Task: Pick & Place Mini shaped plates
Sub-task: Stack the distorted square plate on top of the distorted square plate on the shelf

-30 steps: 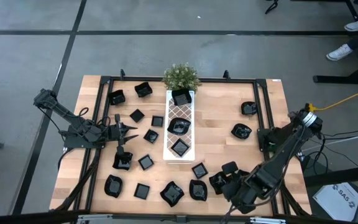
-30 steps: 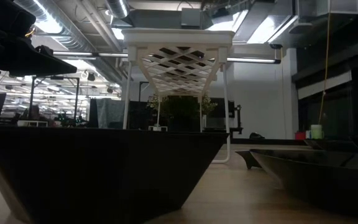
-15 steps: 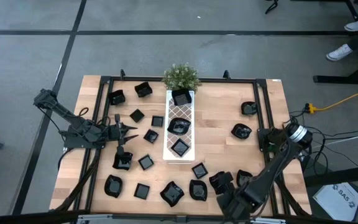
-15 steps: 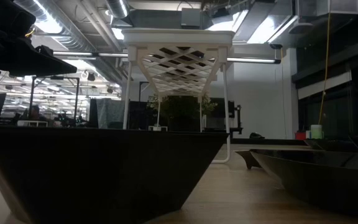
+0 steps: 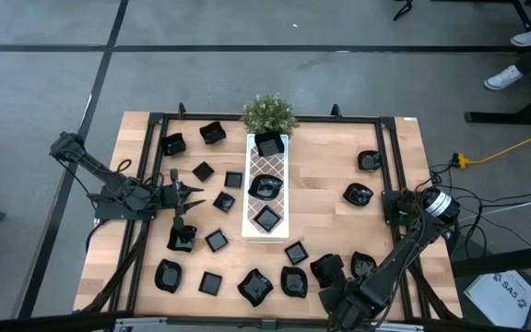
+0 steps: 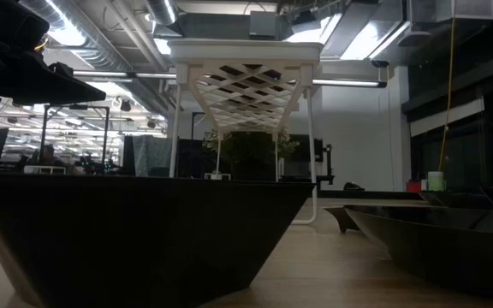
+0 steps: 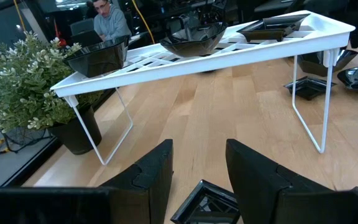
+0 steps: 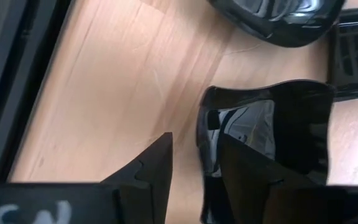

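At the near right corner of the surface (image 5: 325, 189), the right tool (image 8: 194, 171) has its fingers apart, straddling the rim of a mini shaped plate (image 8: 269, 134). Seat the rim fully between them before closing. The left tool (image 7: 197, 168), open, waits left of the white tray (image 5: 266, 189).
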Controlling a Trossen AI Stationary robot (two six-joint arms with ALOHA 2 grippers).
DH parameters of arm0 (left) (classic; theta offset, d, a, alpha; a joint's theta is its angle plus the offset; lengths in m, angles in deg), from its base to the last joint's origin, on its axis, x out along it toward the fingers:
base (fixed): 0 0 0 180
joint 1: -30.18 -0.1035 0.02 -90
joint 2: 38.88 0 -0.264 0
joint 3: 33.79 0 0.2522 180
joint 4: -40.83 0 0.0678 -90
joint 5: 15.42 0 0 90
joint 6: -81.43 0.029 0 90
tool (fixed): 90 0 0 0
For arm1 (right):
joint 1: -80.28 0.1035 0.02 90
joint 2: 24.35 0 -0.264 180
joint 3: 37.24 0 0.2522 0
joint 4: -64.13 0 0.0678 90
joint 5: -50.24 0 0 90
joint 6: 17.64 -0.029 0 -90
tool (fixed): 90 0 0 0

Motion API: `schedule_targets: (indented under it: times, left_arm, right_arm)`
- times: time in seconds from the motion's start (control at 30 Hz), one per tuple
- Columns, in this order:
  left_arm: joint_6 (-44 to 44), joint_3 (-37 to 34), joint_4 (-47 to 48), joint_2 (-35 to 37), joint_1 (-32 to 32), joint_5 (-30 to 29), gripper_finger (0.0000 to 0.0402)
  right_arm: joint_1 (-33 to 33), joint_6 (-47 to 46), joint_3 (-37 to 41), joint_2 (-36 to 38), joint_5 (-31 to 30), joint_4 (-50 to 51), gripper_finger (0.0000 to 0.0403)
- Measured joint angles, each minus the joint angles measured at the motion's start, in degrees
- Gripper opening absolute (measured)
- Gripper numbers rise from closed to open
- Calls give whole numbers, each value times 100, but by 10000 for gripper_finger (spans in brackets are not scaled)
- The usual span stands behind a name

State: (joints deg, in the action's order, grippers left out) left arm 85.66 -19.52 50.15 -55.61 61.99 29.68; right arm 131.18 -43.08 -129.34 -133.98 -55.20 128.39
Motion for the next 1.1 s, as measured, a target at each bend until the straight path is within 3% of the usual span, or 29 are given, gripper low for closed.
schedule_targets:
  times: [0.43, 0.67, 0.9, 1.1]
  left_arm:
    - [0, -2, 0, -2, 2, 0, 143]
    - [1, -1, 0, -1, 1, 0, 143]
    - [1, -2, 0, 0, 1, 0, 143]
    - [0, 0, 0, 0, 0, 0, 143]
  right_arm:
    - [-5, -174, 0, -2, -51, 12, 6]
    - [-11, -265, 0, -2, -44, 50, 21]
    - [-11, -263, 0, -2, -27, 54, 4]
    - [-11, -272, 0, -2, -9, 54, 51]
